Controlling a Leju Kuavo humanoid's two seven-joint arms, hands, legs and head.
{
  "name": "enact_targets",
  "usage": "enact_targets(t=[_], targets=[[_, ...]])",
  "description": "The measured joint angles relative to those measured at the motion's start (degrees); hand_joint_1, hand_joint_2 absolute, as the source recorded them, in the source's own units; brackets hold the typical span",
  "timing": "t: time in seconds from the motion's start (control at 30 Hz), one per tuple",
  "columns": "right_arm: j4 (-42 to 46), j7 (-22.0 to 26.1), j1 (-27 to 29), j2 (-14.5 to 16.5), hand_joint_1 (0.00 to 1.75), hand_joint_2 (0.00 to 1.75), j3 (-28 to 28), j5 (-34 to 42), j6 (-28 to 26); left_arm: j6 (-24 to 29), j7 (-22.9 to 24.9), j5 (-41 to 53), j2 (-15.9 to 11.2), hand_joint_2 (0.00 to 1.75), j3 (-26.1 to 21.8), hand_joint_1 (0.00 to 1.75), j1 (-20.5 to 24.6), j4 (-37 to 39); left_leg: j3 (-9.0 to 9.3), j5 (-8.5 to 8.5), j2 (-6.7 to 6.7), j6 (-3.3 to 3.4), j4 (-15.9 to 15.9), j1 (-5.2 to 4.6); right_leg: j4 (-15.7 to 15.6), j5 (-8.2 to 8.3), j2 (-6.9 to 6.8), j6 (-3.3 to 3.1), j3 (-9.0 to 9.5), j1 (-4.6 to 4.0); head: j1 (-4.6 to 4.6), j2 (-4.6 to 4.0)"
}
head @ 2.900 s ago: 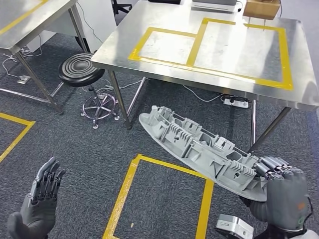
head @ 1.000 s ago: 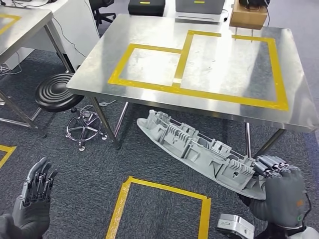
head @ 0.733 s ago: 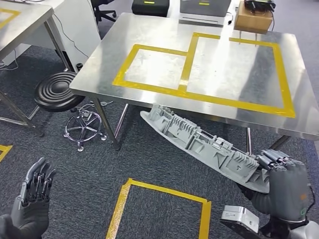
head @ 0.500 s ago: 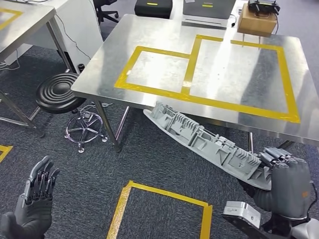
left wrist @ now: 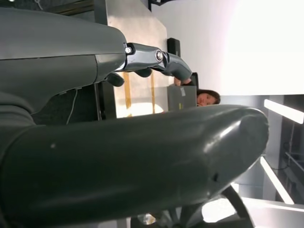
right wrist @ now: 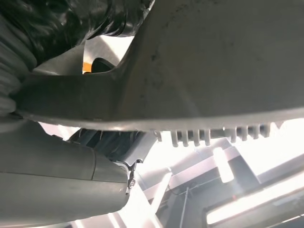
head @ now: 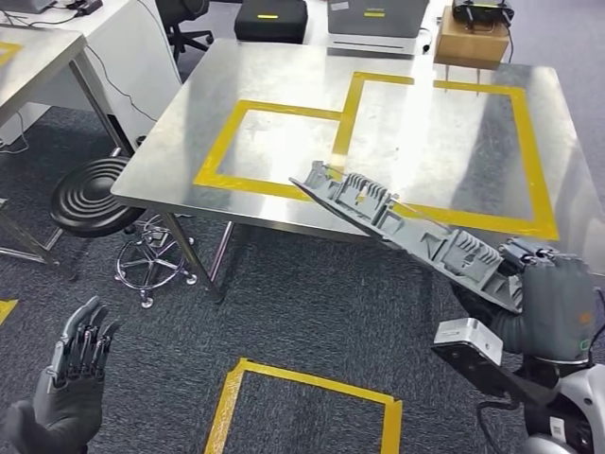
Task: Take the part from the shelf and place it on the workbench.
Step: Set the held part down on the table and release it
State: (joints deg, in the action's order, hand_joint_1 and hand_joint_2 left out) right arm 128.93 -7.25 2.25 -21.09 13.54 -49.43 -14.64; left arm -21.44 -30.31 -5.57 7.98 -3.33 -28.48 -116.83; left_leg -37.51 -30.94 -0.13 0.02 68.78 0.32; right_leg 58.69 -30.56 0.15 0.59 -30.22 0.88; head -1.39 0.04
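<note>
The part [head: 400, 225] is a long grey ribbed casting. My right hand [head: 553, 307] grips its near end at the lower right of the head view. The part's far tip reaches over the front edge of the steel workbench [head: 179, 151], above the yellow tape outlines [head: 342, 142]. In the right wrist view the part's smooth underside [right wrist: 222, 61] spans the picture, with the thick grey thumb [right wrist: 61, 190] below it. My left hand [head: 71, 378] is at the lower left, fingers apart and holding nothing; its thumb [left wrist: 136, 161] looms close in the left wrist view.
A black round stool [head: 89, 194] stands left of the workbench, by its leg [head: 187, 257]. A brown box [head: 473, 38] and black cases [head: 271, 21] sit at the bench's far edge. Yellow tape marks a square on the carpet [head: 300, 407]. A second table [head: 36, 52] is at far left.
The view has moved closer to the workbench. My right hand has lifted the part from below the table's edge to above it, its tip now over the tabletop. The left hand stays open.
</note>
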Motion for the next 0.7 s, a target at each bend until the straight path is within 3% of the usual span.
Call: enact_targets(t=[0.03, 0.1, 0.17, 0.37, 0.4, 0.47, 0.5, 0.53, 0.6, 0.63, 0.7], targets=[[-0.2, -0.1, -0.3, 0.0, 1.75, 1.75, -0.3, 0.2, 0.2, -0.1, 0.4, 0.1, 0.4, 0.00, 0.0, 0.00, 0.0, 0.0, 1.05, 2.18, 0.01, 0.26, -3.4, -0.12, 0.0, -0.50, 0.03, 0.29, 0.52, -0.10, 0.03, 0.00], [-0.6, -0.2, -0.9, 0.0, 1.75, 1.75, -0.9, 0.9, 0.7, -0.3, 0.9, 0.3, 1.1, 0.00, 0.2, 0.00, 0.0, -0.1, 2.71, 3.52, 0.03, 0.77, -7.9, -0.35, -0.1, -1.16, 0.12, 0.99, 1.01, -0.23, 0.08, 0.00], [-0.8, -0.3, -1.6, -0.1, 1.75, 1.75, -1.4, 1.4, 1.1, -0.4, 1.2, 0.3, 1.5, 0.00, 0.4, 0.00, 0.1, -0.2, 3.18, 2.90, 0.03, 1.02, -8.7, -0.48, -0.2, -1.29, 0.17, 1.37, 1.03, -0.23, 0.21, 0.00], [-1.0, -0.5, -2.0, -0.2, 1.75, 1.75, -1.7, 1.8, 1.5, -0.4, 1.3, 0.3, 1.6, 0.00, 0.4, 0.00, 0.1, -0.2, 3.11, 2.82, -0.02, 1.22, -8.6, -0.57, -0.5, -1.28, 0.08, 1.61, 1.11, -0.15, 0.28, 0.00], [-1.3, -0.7, -2.5, -0.3, 1.75, 1.75, -2.1, 2.0, 2.0, -0.6, 1.3, 0.2, 1.8, 0.00, 0.4, 0.00, 0.1, -0.2, 3.42, 2.79, -0.02, 1.55, -8.9, -0.42, 0.6, -1.84, 0.04, 1.94, 0.56, -0.14, 0.44, 0.01], [-2.7, -1.4, -4.1, -0.5, 1.75, 1.75, -3.3, 2.5, 3.6, -1.2, 1.3, 0.0, 2.5, 0.00, 0.5, 0.00, 0.4, -0.2, 4.36, 2.32, -0.03, 2.39, -9.5, -0.10, 9.6, -4.29, -0.04, 2.81, -5.51, -0.07, 0.84, 0.01], [-3.5, -1.8, -4.9, -0.7, 1.75, 1.75, -3.8, 2.6, 4.5, -1.4, 1.3, -0.2, 2.8, 0.00, 0.6, 0.00, 0.6, -0.3, 5.02, 1.97, -0.06, 2.73, -9.8, 0.08, 13.4, -4.54, -0.07, 3.20, -8.47, -0.03, 1.04, 0.01], [-4.2, -2.1, -5.4, -0.8, 1.75, 1.75, -4.1, 2.6, 4.9, -1.6, 1.3, -0.2, 3.0, 0.00, 0.6, 0.00, 0.7, -0.3, 5.56, 1.48, -0.13, 2.77, -9.8, 0.09, 14.7, -3.20, -0.10, 3.33, -10.40, 0.06, 1.08, 0.00], [-5.0, -2.3, -6.1, -1.0, 1.75, 1.75, -4.3, 2.5, 5.4, -1.6, 1.3, -0.3, 3.0, 0.00, 0.7, 0.00, 0.8, -0.3, 6.66, 0.56, -0.26, 2.35, -9.8, 0.08, 7.6, 2.15, -0.23, 3.25, -8.17, 0.16, 1.11, 0.00], [-5.4, -2.3, -6.6, -1.1, 1.75, 1.75, -4.4, 2.5, 5.6, -1.6, 1.3, -0.3, 3.0, 0.00, 0.8, 0.00, 0.9, -0.3, 6.98, 0.15, -0.30, 2.03, -9.7, -0.01, 4.3, 3.60, -0.25, 3.07, -6.70, 0.12, 1.14, 0.00], [-6.1, -2.6, -7.6, -1.1, 1.75, 1.75, -4.5, 2.4, 5.9, -1.7, 1.3, -0.3, 3.1, 0.00, 0.8, 0.00, 1.1, -0.3, 6.97, -0.23, -0.29, 1.44, -9.7, -0.20, 1.6, 3.37, -0.24, 2.29, -5.27, -0.11, 1.11, 0.00]])
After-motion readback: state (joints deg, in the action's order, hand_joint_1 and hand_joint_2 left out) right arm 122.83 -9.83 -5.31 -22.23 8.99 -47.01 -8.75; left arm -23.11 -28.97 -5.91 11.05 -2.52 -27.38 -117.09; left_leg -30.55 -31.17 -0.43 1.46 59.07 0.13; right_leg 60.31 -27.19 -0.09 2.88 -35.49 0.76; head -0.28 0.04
